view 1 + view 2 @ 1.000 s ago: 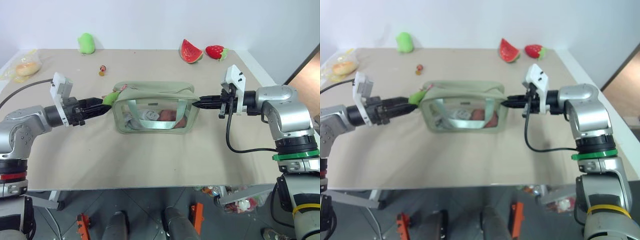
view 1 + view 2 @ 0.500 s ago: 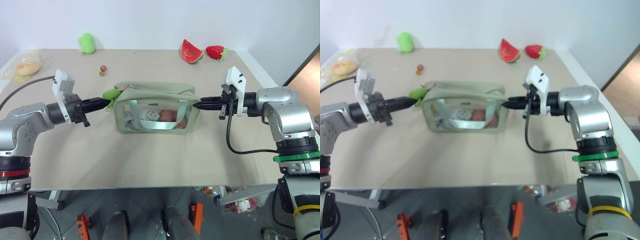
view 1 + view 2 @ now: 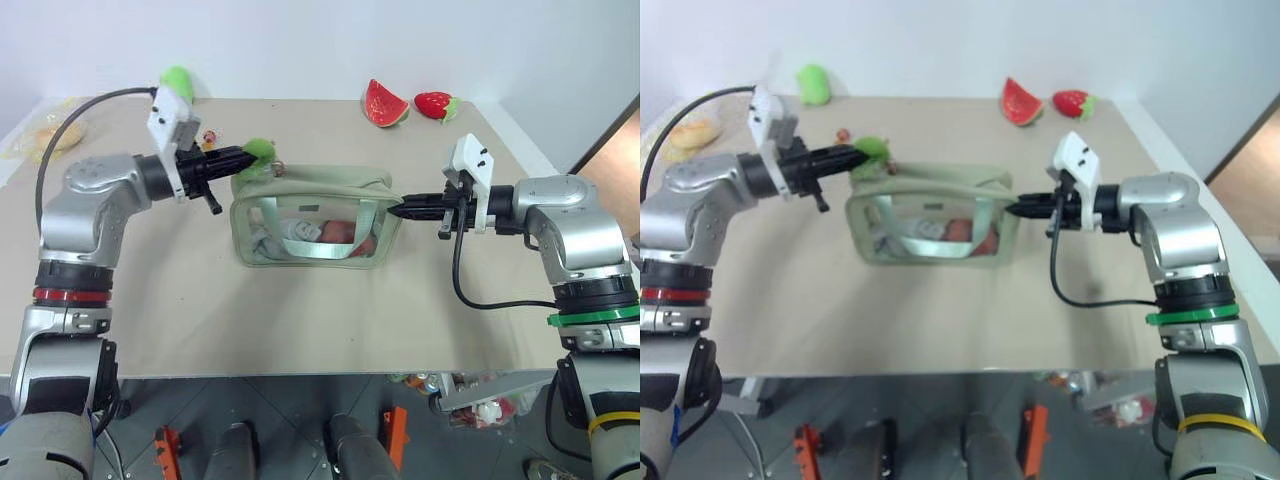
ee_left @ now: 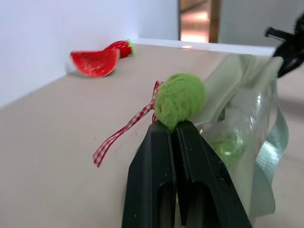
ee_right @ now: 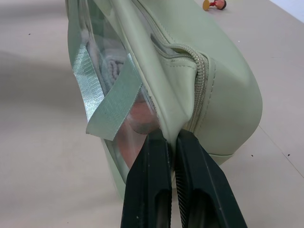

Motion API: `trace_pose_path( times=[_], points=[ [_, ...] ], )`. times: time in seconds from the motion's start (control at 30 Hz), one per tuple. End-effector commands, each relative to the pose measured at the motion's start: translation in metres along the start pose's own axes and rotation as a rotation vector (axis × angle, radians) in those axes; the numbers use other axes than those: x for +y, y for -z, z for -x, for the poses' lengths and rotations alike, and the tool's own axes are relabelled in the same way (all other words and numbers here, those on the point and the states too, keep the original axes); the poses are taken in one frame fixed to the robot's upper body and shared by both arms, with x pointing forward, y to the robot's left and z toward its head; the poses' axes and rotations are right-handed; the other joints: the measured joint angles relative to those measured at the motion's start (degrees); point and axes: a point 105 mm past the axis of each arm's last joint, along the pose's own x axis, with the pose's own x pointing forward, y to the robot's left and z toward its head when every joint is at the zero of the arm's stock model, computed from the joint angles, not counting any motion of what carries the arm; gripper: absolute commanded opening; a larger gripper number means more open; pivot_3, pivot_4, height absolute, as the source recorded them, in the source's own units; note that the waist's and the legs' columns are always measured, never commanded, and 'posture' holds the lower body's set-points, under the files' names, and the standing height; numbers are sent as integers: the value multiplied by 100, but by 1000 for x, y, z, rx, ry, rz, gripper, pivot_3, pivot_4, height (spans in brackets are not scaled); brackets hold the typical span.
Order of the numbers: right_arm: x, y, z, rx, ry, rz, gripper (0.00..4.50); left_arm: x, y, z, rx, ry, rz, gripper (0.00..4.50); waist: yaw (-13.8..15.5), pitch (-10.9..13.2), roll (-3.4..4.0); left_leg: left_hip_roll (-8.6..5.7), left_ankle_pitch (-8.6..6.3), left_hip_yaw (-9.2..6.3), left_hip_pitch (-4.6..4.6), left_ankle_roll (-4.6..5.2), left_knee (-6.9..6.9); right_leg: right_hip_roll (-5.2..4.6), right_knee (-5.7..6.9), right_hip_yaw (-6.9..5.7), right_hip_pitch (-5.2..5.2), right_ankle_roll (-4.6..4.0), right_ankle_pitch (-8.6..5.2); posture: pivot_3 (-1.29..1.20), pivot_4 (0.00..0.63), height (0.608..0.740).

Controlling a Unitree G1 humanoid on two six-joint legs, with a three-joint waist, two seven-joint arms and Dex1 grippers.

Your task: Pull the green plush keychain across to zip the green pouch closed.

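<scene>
The green pouch lies mid-table, its clear window facing me, with a strap handle and soft items inside. At its left top corner the green plush keychain is raised a little above the pouch, with my left gripper shut on it. In the left wrist view the plush keychain sits just past the closed fingers, a red checked ribbon trailing from it. My right gripper is shut on the pouch's right end; the right wrist view shows its fingers pinching the fabric beside the zip.
A watermelon slice plush and a strawberry plush lie at the back right. A plain green plush blob and a small red-and-yellow item are at the back left. A bagged bread roll lies far left.
My left gripper shut on the keychain, then rose and moved right and away from me with it, rolling as it went. The right gripper kept still on the pouch.
</scene>
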Motion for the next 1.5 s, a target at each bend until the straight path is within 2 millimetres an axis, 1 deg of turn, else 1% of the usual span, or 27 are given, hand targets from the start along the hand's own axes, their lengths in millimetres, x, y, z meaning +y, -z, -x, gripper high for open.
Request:
trace_pose_path(
  times=[0.03, 0.17, 0.27, 0.43, 0.67, 0.77, 0.87, 0.9, 1.0, 1.13, 1.2, 1.27, 1.33, 1.4, 1.5],
  points=[
    [1, -6, 7, -12, 14, 25, 0, -15, -18, -13, -23, 98, -99, 15, 2, 0, 0, 0, 0, 0, 1, 0, 0, 0, 0, 0, 0, 0, 0, 0, 150, 740],
    [3, -5, 8, -11, 20, 21, 0, -24, -38, -23, -93, 159, -100, 15, 1, 0, 0, 0, 0, -1, -1, 0, 2, 1, 0, 0, 0, 0, 0, 0, 150, 740],
    [2, -4, 8, -11, 26, 20, 0, -27, -46, -27, -120, 181, -90, 15, 0, 0, 0, 0, 0, -1, -2, 0, 3, 0, 0, 1, 0, 1, 1, 0, 150, 740],
    [2, -5, 7, -15, 29, 21, 0, -29, -52, -32, -142, 202, -73, 15, -1, 0, 0, 0, 0, -3, 0, 0, 1, 2, 0, 0, 0, 2, 1, 0, 150, 740],
    [2, -5, 5, -16, 29, 23, 0, -27, -52, -32, -144, 189, -53, 15, -1, 0, 0, -1, 0, -4, -1, 0, 2, 2, 0, 1, 0, 3, 1, 0, 150, 740],
    [1, -5, 5, -17, 28, 24, 0, -25, -49, -29, -128, 188, -42, 977, -1, 0, 0, -1, 0, -3, -2, 0, 2, 1, 0, 1, 1, 3, 0, 0, 150, 740],
    [1, -6, 4, -17, 28, 23, 0, -23, -48, -29, -114, 170, -67, 1949, -1, 0, 0, -1, 0, -3, -1, 0, 2, 2, 0, 1, 1, 4, 1, 0, 150, 740],
    [1, -6, 3, -18, 27, 24, 0, -23, -49, -28, -120, 170, -72, 2343, -1, 0, 0, -1, 0, -4, -1, 0, 2, 2, 0, 1, 1, 3, 1, 0, 150, 740],
    [1, -6, 3, -19, 26, 25, 0, -22, -51, -24, -127, 166, -71, 2343, -2, 0, 0, -1, 0, -4, -1, 0, 2, 2, 0, 1, 1, 3, 1, 0, 150, 740],
    [1, -7, 2, -21, 23, 24, 0, -9, -60, -12, -153, 110, -60, 2343, -6, 0, 0, 0, 0, -4, 0, 0, 2, 2, 0, 1, 0, 3, 1, 0, 150, 740],
    [2, -7, 1, -20, 21, 25, 0, -2, -67, 1, -176, 78, -34, 2343, -10, 0, 1, 0, 0, -4, 0, 0, 1, 2, 0, 1, -1, 3, 1, 0, 150, 740],
    [2, -7, 0, -21, 19, 24, 0, 5, -69, 18, -177, 55, 23, 2343, -30, 1, 1, 0, 0, -4, 0, 0, 0, 3, 1, 1, -2, 3, 1, 0, 150, 740],
    [3, -6, 0, -21, 17, 23, 0, 6, -60, 35, -124, 47, 65, 2343, -48, 1, 1, 2, 0, -5, 0, 0, -1, 4, 1, 1, -3, 3, 0, 0, 150, 740],
    [3, -6, 0, -20, 17, 21, 0, -2, -44, 50, -39, 79, 93, 2343, -74, 0, 3, 2, 0, -4, 1, 0, -4, 4, 1, 1, -3, 4, 0, 0, 150, 740],
    [4, -5, -1, -21, 15, 18, 0, -10, -24, 64, 39, 95, 141, 2343, -74, -1, 3, 3, -1, -5, 3, 1, -7, 3, 1, -2, -1, 3, -5, 0, 150, 740]
  ],
)
